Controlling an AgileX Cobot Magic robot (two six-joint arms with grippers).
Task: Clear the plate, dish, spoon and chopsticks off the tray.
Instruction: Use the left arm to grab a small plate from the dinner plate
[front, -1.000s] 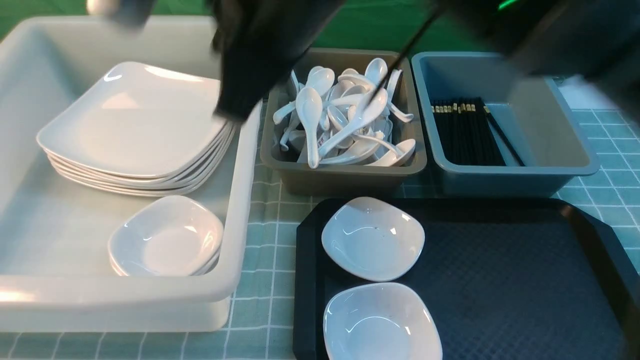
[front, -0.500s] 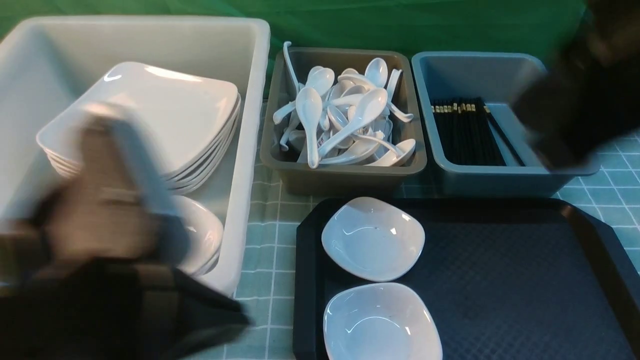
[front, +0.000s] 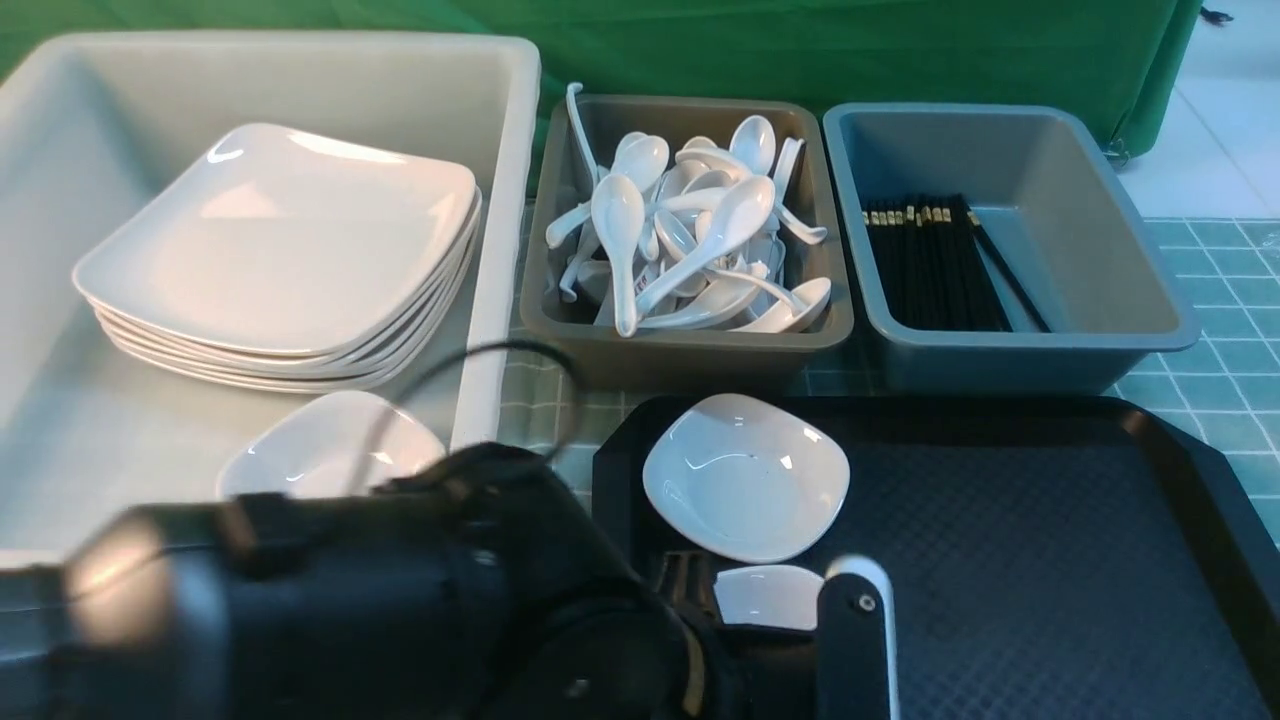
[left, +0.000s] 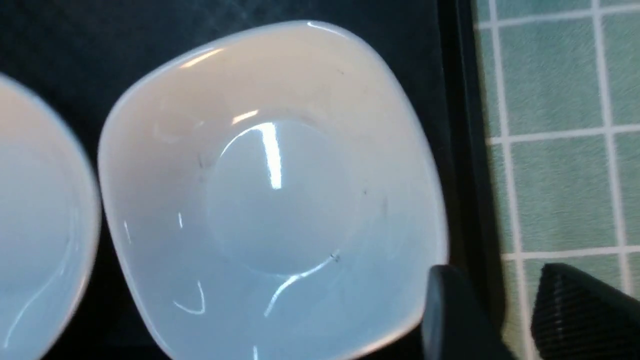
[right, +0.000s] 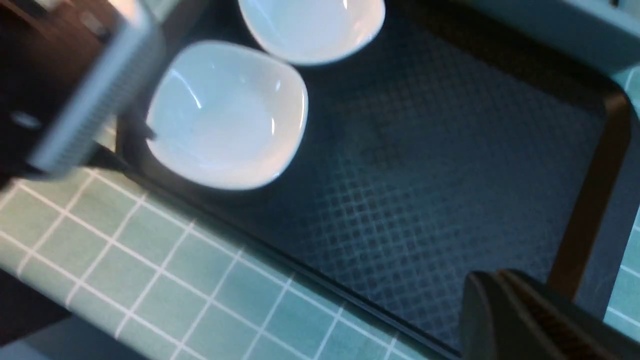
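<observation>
Bright, even light from above. Glare streaks cross the small glossy white square dish (left: 270, 190). The black left arm (front: 350, 610), close to the front lens, is blurred; both wrist views look soft.

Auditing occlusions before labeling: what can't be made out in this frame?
- Front view: near dish mostly hidden by the left arm; only a sliver shows.
- Front view: stacked small dishes in the white bin, lower part hidden by that arm.
- Left wrist view: left gripper cut off by the frame edge; contact with the dish unclear.
- Front view: chopsticks too tightly packed to count.
</observation>
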